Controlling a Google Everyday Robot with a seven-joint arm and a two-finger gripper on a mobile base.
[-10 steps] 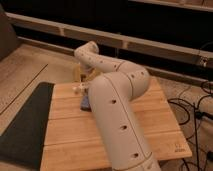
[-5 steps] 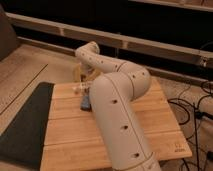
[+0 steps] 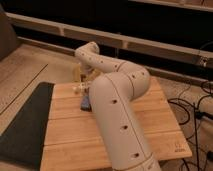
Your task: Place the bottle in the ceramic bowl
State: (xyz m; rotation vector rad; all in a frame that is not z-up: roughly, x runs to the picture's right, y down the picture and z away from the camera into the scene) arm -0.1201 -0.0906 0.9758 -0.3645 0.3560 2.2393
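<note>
**Worktop** (image 3: 70, 135): pale wooden slats running left to right, filling the middle of the camera view.

**Arm** (image 3: 117, 120): thick and white, with small dark holes. It rises from the near right edge, runs across the worktop towards the far side, bends at an elbow on the right, then reaches left along the far edge.

**Gripper** (image 3: 78, 75): at the arm's far-left end, over the far left corner of the worktop and largely hidden behind the wrist. Yellowish fingers (image 3: 76, 73) point down towards the wood and stand spread apart, gripping nothing.

**Bottle** (image 3: 77, 89): a tiny whitish-translucent item at the far left of the worktop, just on the near side of the gripper and beneath it. It seems to rest on the wood. Contact with the fingers cannot be told. Its long axis and the way its neck points cannot be made out.

**Blue-grey block** (image 3: 85, 103): flat, on the worktop just near of the bottle. Its right part is hidden behind the arm.

**Dark mat** (image 3: 22, 125): lies flat along the left side of the worktop.

**Cables** (image 3: 192, 107): black loops on the floor to the right of the worktop.
</note>
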